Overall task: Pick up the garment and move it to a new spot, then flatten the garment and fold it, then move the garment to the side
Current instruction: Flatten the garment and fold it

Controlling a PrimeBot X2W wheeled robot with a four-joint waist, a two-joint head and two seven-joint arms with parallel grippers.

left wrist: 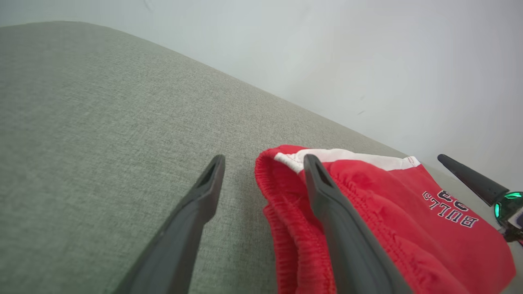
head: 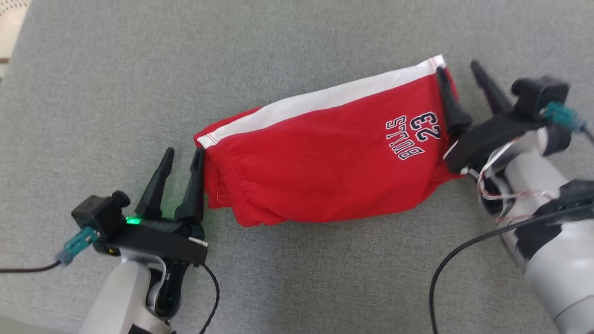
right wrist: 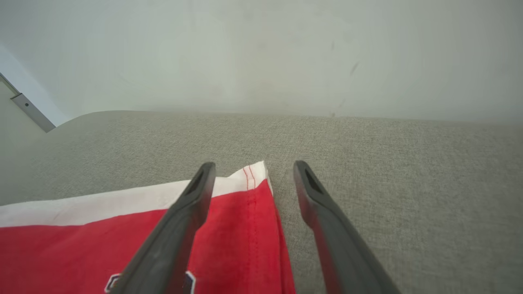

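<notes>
The garment (head: 325,153) is a pair of red shorts with a white side stripe and "BULLS 23" lettering, folded and lying on the grey-green fabric surface (head: 297,37). My left gripper (head: 184,157) stands open at its waistband end, one finger over the elastic edge (left wrist: 286,192) and the other on bare fabric. My right gripper (head: 459,72) is open at the hem end, one finger above the cloth (right wrist: 241,228), the other beside it over the surface. Neither grips the shorts. The right gripper's fingertip (left wrist: 470,179) shows in the left wrist view.
The grey-green surface (right wrist: 388,163) extends all round the shorts, with a pale wall (right wrist: 261,53) behind its far edge. A pale object (head: 11,28) sits at the far left corner. Black cables (head: 464,250) trail from both arms near the front.
</notes>
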